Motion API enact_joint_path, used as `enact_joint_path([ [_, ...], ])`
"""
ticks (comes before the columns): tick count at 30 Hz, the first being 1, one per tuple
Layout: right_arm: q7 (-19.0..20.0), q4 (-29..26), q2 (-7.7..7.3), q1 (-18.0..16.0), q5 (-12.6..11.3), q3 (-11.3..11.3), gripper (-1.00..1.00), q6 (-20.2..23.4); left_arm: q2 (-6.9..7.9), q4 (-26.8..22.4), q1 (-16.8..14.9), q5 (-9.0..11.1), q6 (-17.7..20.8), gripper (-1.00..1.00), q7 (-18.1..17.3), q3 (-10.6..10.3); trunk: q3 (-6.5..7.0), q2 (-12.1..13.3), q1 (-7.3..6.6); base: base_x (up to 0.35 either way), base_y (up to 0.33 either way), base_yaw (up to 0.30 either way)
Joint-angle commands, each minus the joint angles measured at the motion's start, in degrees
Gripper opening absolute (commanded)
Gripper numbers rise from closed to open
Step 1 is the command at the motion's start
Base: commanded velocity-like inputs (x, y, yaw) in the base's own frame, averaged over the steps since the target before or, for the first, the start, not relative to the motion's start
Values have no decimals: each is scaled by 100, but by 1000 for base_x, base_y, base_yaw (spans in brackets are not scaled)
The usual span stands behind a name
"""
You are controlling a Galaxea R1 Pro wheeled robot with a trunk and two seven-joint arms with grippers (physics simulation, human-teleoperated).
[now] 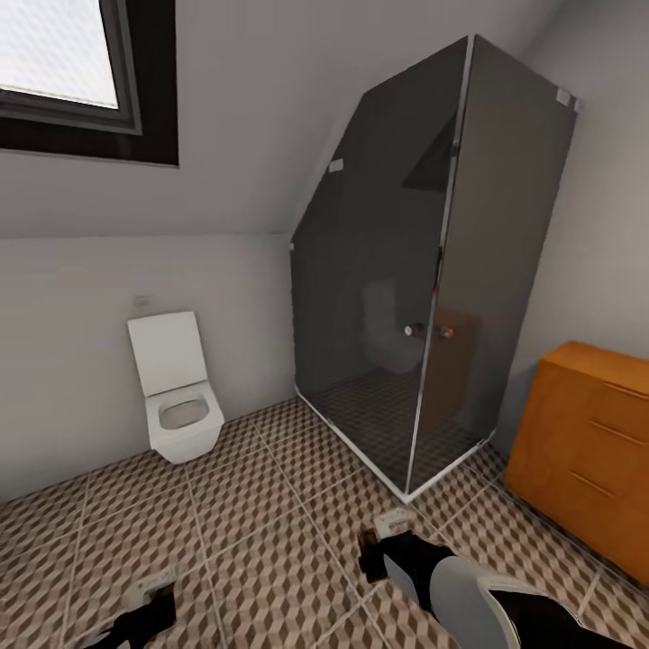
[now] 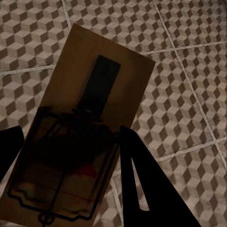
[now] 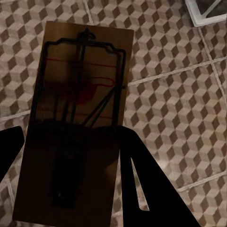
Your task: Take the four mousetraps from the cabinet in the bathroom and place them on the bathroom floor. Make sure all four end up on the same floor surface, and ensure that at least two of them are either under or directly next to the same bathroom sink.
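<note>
While each gripper, left (image 1: 155, 588) and right (image 1: 383, 532), clamps one mousetrap (image 2: 80, 137) (image 3: 78, 118) above the open tiled floor (image 1: 261, 505), the cabinet (image 1: 586, 451) sits at the right beside the shower's (image 1: 433, 297) edge, toilet (image 1: 180, 397) well apart.

Grey walls (image 1: 225, 108), dark window (image 1: 86, 77), glass shower (image 1: 433, 270), white toilet (image 1: 176, 388).

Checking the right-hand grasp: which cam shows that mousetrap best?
Right wrist view: the mousetrap is large between the black fingers, wire and board clear. Head view shows it as a small pale sliver at the right gripper.
</note>
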Motion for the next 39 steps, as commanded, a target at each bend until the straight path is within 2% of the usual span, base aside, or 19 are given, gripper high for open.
enact_joint_path([
  [1, -35, 11, 1, -9, 44, -50, -100, 7, 0, 8, -5, -55, -22, -100, -40, 51, -7, -5, 0, 0, 0, 300],
  [16, -32, 9, 1, -9, 44, -50, -100, 7, -1, 8, -5, -56, -22, -100, -34, 50, -7, -5, 0, 0, 0, 295],
  [30, -10, 9, 1, -9, 29, -50, -100, 5, -2, 8, -5, -56, -22, -100, -37, 49, -7, -5, 0, 0, 0, 61],
  [39, -25, 6, 1, -9, 23, -50, -100, 7, -2, 8, -5, -52, -22, -100, -40, 50, -7, -5, 0, 0, 0, 247],
])
